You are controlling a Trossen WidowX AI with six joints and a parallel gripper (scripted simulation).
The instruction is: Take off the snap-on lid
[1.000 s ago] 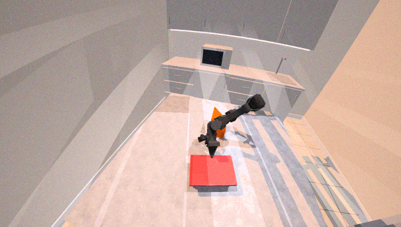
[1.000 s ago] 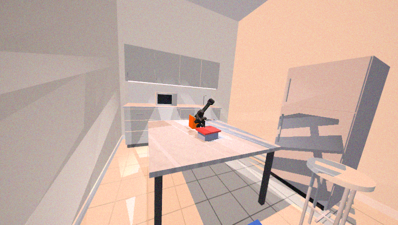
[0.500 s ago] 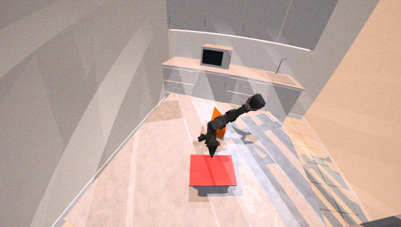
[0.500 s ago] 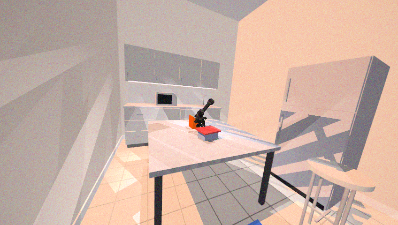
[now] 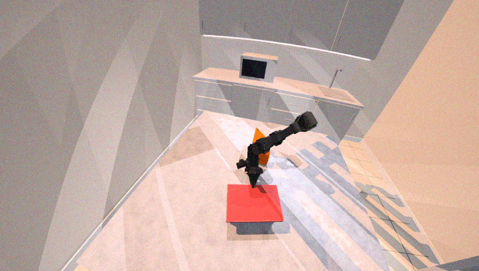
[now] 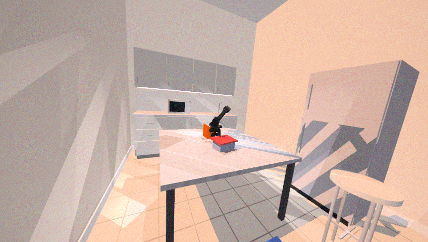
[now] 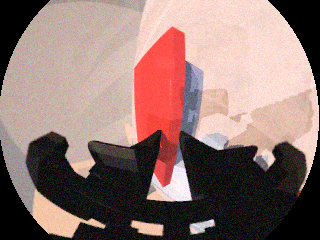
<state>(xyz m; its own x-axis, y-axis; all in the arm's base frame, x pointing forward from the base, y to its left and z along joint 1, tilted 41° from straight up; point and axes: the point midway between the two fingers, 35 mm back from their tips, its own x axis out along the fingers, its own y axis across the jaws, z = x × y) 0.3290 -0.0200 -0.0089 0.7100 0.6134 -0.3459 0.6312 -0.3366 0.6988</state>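
My claw (image 5: 253, 186) (image 6: 220, 135) (image 7: 170, 134): nearly closed, pinching the lid's near edge
Red lid (image 5: 254, 204) (image 6: 223, 139) (image 7: 158, 90): between my fingertips, extending beyond them, over the box
Storage box (image 5: 255, 228) (image 6: 223, 146) (image 7: 193, 95): beneath the lid, on the table (image 5: 188, 208) (image 6: 192, 162)

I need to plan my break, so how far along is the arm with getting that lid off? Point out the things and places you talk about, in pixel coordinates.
Done: the gripper (image 5: 253, 186) (image 6: 220, 135) (image 7: 170, 134) is shut on the near edge of the red lid (image 5: 254, 203) (image 6: 223, 139) (image 7: 159, 92).
In hand: freeing the lid, which is over the box (image 5: 254, 228) (image 6: 223, 146) (image 7: 193, 92); I can't tell if it has unsnapped.
Left: carrying it clear and laying it flat, right side up, on the table (image 5: 188, 214) (image 6: 192, 162).
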